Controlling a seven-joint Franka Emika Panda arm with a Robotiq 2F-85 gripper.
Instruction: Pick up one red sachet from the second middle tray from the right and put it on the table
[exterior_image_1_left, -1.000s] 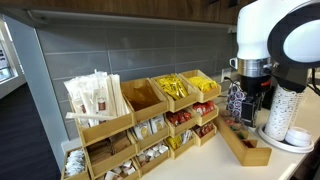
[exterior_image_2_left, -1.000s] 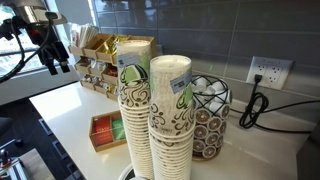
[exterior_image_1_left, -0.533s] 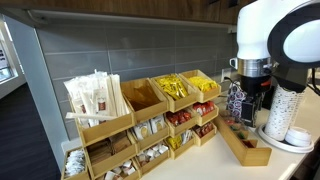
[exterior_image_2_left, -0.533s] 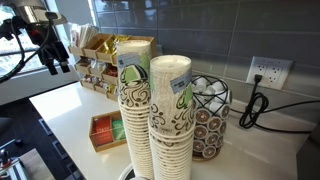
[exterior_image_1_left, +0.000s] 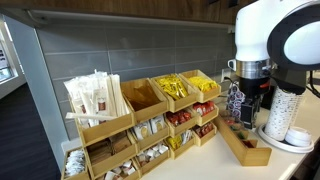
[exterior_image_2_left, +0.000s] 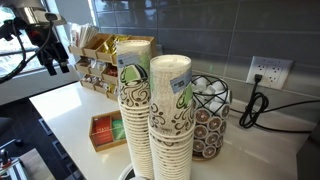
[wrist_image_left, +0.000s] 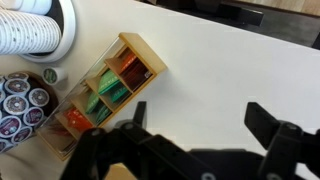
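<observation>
Red sachets (exterior_image_1_left: 182, 118) lie in the second middle tray from the right (exterior_image_1_left: 186, 127) of the tiered wooden rack; the bin to its right (exterior_image_1_left: 206, 111) also holds red packets. The rack also shows small at the back in an exterior view (exterior_image_2_left: 100, 66). My gripper (exterior_image_1_left: 241, 105) hangs to the right of the rack, above the pale table (exterior_image_1_left: 212, 160), apart from the trays. In the wrist view the gripper (wrist_image_left: 200, 125) is open and empty over the bare table (wrist_image_left: 220, 60). It also shows in an exterior view (exterior_image_2_left: 57, 62).
A low wooden box of tea bags (wrist_image_left: 110, 90) lies on the table below the gripper (exterior_image_1_left: 246, 144) (exterior_image_2_left: 105, 131). Stacked paper cups (exterior_image_1_left: 285, 115) (exterior_image_2_left: 150, 110) and a wire holder of pods (exterior_image_2_left: 210, 115) stand nearby. Yellow sachets (exterior_image_1_left: 176, 89) fill the two right top bins.
</observation>
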